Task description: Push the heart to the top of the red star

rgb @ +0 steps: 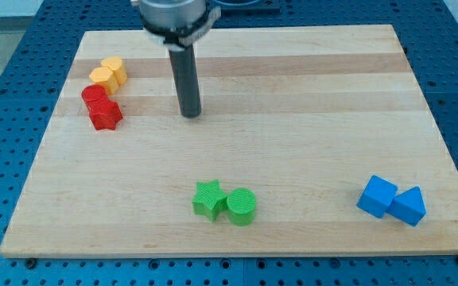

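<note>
- The arm carries no jaws; it ends in a straight dark rod, so no jaw state applies.
- The rod descends from the arm housing at the view's top, left of centre, and stands upright over the wooden board [293,95].
- The tip [190,115] rests in the upper left part of the board, on bare wood, touching no block.
- The red star [106,116] lies to the view's left of the tip, near it but apart, at about the same height in the view.
- A second red block [95,97], rounded in shape, touches the red star on its upper left side.
- Two yellow blocks form one cluster [108,74] just above the red pair; the left one [101,78] and the right one [115,68] touch each other. Which of these is the heart cannot be told from this view.
- The yellow cluster lies up and to the view's left of the tip, well apart from it.
- A green star [207,199] and a green cylinder [242,206] touch side by side near the view's bottom, centre.
- A blue cube-like block [377,196] and a blue triangular block [409,206] touch at the view's lower right.
- The board lies on a blue perforated table [6,79].
</note>
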You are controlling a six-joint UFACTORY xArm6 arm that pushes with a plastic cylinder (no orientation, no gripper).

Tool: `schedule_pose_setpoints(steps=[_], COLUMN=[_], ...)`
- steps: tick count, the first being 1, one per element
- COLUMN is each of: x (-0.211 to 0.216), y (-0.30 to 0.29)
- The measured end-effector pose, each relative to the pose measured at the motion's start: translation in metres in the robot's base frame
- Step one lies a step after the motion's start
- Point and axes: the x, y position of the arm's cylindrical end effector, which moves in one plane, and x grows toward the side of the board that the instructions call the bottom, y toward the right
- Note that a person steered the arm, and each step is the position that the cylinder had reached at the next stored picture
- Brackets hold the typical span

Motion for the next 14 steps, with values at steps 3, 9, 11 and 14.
schedule_pose_setpoints(steps=[3,9,11,14], x=[-0.146,-0.154,-0.154,-0.145], y=[-0.05,-0.126,-0.168,-0.161])
